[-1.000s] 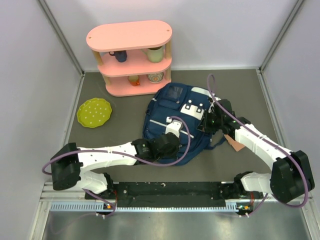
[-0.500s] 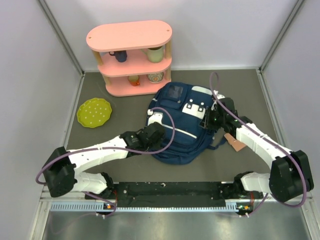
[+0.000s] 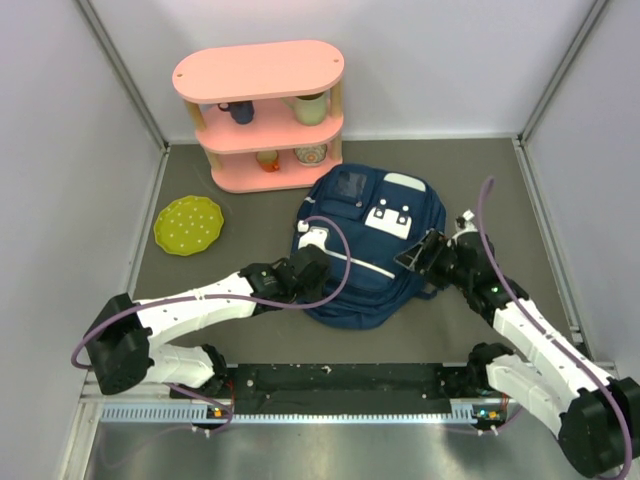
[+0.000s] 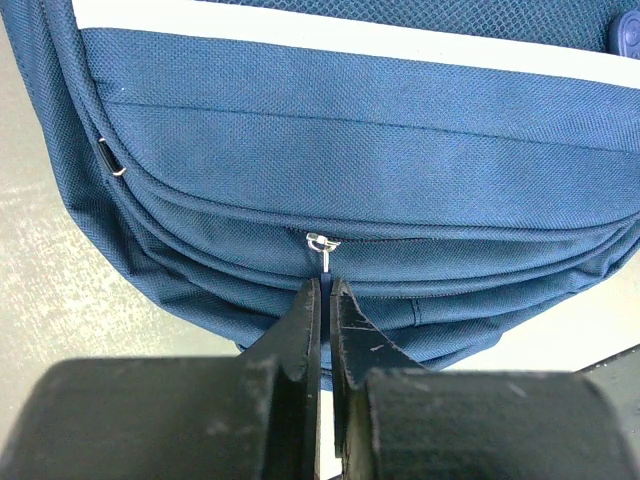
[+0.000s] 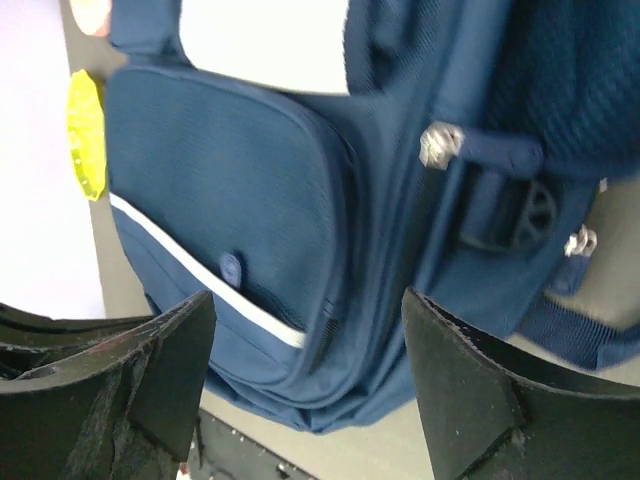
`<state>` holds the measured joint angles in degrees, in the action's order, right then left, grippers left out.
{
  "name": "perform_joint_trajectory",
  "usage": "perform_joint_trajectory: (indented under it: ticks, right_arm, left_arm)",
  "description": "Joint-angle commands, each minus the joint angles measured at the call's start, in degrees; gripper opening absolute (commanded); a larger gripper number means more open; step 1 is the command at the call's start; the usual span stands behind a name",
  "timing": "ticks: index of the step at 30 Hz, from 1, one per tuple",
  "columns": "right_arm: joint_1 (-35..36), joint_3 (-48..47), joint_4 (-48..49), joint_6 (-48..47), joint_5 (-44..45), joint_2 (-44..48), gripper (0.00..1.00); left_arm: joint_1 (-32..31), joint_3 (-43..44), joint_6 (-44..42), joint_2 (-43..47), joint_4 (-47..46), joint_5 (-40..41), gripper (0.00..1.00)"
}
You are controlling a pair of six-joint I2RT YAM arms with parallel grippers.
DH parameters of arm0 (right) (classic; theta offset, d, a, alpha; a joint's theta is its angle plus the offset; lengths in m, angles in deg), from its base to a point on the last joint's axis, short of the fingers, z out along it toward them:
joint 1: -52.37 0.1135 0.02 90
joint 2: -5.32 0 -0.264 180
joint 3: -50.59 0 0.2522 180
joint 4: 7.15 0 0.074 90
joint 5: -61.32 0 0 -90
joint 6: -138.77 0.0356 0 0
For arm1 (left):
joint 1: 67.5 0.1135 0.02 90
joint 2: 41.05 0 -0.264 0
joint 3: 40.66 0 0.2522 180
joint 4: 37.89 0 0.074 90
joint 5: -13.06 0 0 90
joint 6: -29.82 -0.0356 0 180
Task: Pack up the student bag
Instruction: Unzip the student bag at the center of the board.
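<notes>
Left gripper (image 4: 325,285) first: its jaws are squeezed to a sliver, and the thin tab of the zipper pull (image 4: 321,243) runs straight down between them. So that's a pinch on the zip, right at the lower curved edge of the student bag (image 3: 362,292). In the left wrist view, the zip seam curves away to both sides. Above it lies a broad band of navy fabric, and then the white stripe (image 4: 350,35) runs across the top.

Over to the right gripper (image 5: 308,298): jaws spread wide, nothing between them. It hangs off the bag's right side and looks across a front pocket with a small round snap (image 5: 231,266). A strap buckle (image 5: 525,212) sits off to the right of its view.

The bag itself lies flat in the middle of the grey table (image 3: 490,180), with its white patch (image 3: 391,214) and buckles facing up. The left arm reaches in from the lower left, the right arm from the lower right.

Further out, a yellow-green plate (image 3: 189,223) sits well to the bag's left. A pink shelf (image 3: 258,72) stands at the back, just beyond the bag's top, with cups (image 3: 311,108) on its tiers.
</notes>
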<state>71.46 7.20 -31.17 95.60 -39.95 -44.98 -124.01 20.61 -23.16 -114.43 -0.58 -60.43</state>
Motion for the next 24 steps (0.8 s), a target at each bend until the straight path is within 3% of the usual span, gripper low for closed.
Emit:
perform_joint_trajectory:
  ticks: [1,9,21,24]
  right_arm:
    - [1.6,4.2,2.5,10.8,-2.4,3.7,0.73]
    - [3.1,4.1,8.4,11.5,-4.5,-0.1,0.61]
    - [5.6,1.7,3.3,11.3,2.2,-2.8,0.61]
    - [5.6,2.4,6.6,10.9,1.9,-4.1,0.61]
  left_arm:
    - [-0.4,0.5,-1.2,0.7,-0.8,-2.8,0.00]
    - [-0.4,0.3,-1.3,0.7,-1.4,-3.5,0.00]
    - [-0.4,0.1,-1.1,1.6,-1.4,-3.7,0.00]
    - [-0.4,0.1,-1.2,1.8,-1.6,-3.9,0.00]
